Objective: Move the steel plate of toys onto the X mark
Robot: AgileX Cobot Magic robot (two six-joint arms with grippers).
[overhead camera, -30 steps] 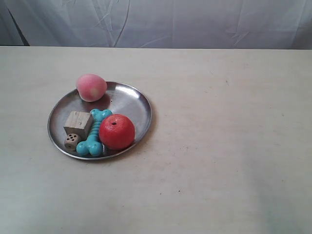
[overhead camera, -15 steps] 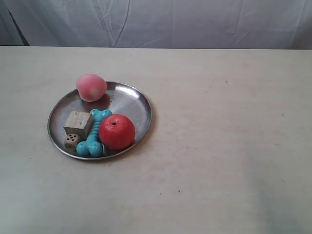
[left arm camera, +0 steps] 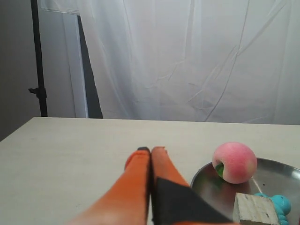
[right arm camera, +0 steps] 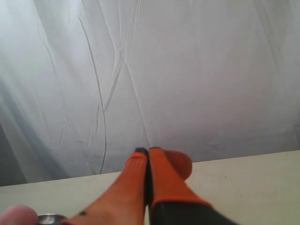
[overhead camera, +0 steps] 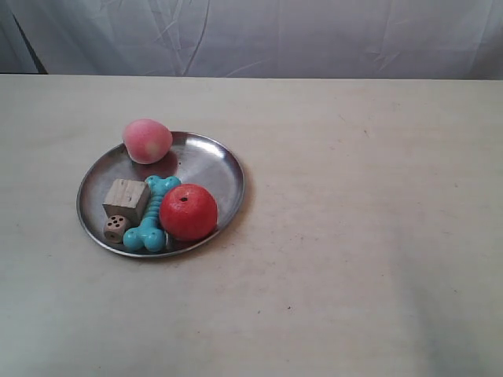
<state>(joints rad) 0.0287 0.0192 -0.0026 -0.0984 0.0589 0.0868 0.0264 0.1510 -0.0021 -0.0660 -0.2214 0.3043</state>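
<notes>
The steel plate (overhead camera: 211,166) lies on the left half of the table in the exterior view. It carries a pink peach (overhead camera: 147,140), a red apple (overhead camera: 189,212), a turquoise bone (overhead camera: 149,228), a wooden cube (overhead camera: 126,199) and a small die (overhead camera: 115,228). No arm shows in that view. My left gripper (left arm camera: 151,150) is shut and empty, well above the table top, away from the plate and its toys. My right gripper (right arm camera: 148,151) is also shut and empty above the table. I cannot make out the X mark.
The beige table (overhead camera: 361,236) stretches to the right of the plate with only faint specks on it. A white curtain (overhead camera: 275,35) hangs behind the far edge. A dark stand pole (left arm camera: 37,56) rises beyond the table's corner in the left wrist view.
</notes>
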